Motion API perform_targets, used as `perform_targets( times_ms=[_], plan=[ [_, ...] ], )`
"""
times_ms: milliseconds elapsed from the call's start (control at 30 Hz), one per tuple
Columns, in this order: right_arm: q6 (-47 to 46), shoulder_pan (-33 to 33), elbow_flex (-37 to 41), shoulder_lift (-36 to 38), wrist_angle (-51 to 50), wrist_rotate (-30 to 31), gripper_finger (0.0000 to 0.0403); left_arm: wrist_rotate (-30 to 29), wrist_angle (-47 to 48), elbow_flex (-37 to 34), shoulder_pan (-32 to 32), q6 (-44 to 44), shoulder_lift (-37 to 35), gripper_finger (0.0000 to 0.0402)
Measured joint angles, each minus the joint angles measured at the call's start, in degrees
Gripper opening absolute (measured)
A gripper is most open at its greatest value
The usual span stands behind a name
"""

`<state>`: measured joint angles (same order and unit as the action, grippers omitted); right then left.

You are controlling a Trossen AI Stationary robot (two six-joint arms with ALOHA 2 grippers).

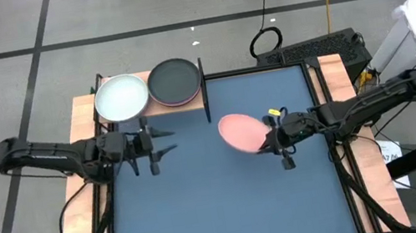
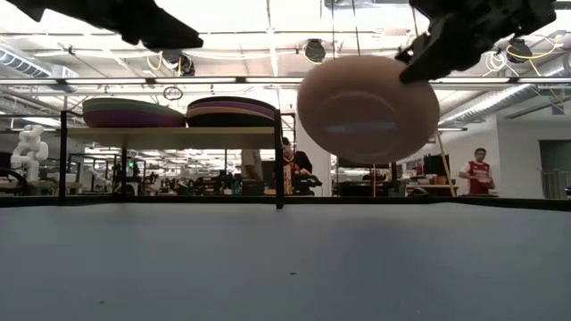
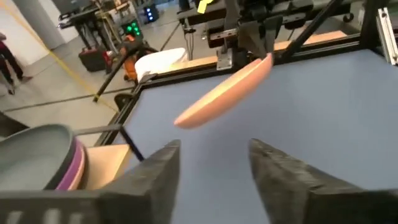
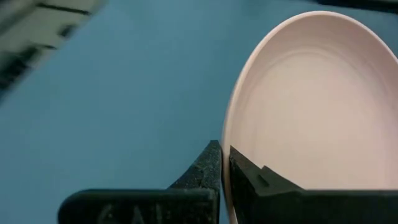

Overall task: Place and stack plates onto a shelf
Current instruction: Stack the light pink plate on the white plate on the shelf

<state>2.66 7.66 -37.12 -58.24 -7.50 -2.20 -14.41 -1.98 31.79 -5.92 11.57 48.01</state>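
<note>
Right tool (image 1: 273,141): clenched on the rim of one pink plate (image 1: 243,132), which is held tilted in the air above the middle of the desk (image 1: 231,206), clear of its surface. Left tool (image 1: 163,142): released, fingers spread, nothing held or touched; it is placed over the desk's left part, just in front of the shelf (image 1: 193,102). Shelf: one, set at the desk's far left corner, light wood with a black frame. Plates counted on it from above: two stacks side by side, the left topped by a whitish plate (image 1: 121,97), the right by a black plate (image 1: 174,79) with a pink rim seen beneath it. The low view shows what the high view hides: layers of green and purple edges in the left stack (image 2: 132,113), and purple and pale edges in the right stack (image 2: 232,111); an exact count per stack cannot be made. The underside of the held plate is also given there. In the left wrist view the pink plate is seen edge-on, and a purple rim is seen beneath a grey-looking plate (image 3: 37,155). In the right wrist view the closed fingers (image 4: 205,171) are shown pinching the plate's rim. People are seen in the room beyond.
</note>
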Motion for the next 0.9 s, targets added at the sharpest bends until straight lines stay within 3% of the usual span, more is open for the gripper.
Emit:
perform_targets(
  times_ms=[133,267,600,900],
  plan=[
    [0.95,0.02,-0.02,-1.71,4.10,-4.48,0.0000,0.13,-3.54,0.00,-1.38,1.61,3.96,0.0261],
    [1.30,0.00,-0.02,-4.00,8.06,-9.06,0.0000,4.63,-4.99,0.00,-2.87,4.56,7.82,0.0287],
    [2.00,0.00,-0.02,-9.94,14.21,-19.11,0.0001,9.66,-15.93,0.00,-5.63,12.24,16.17,0.0287],
    [3.22,-0.02,-0.02,-11.23,15.10,-19.16,0.0004,12.90,-18.65,0.66,-5.74,13.25,20.84,0.0224]
  ],
)
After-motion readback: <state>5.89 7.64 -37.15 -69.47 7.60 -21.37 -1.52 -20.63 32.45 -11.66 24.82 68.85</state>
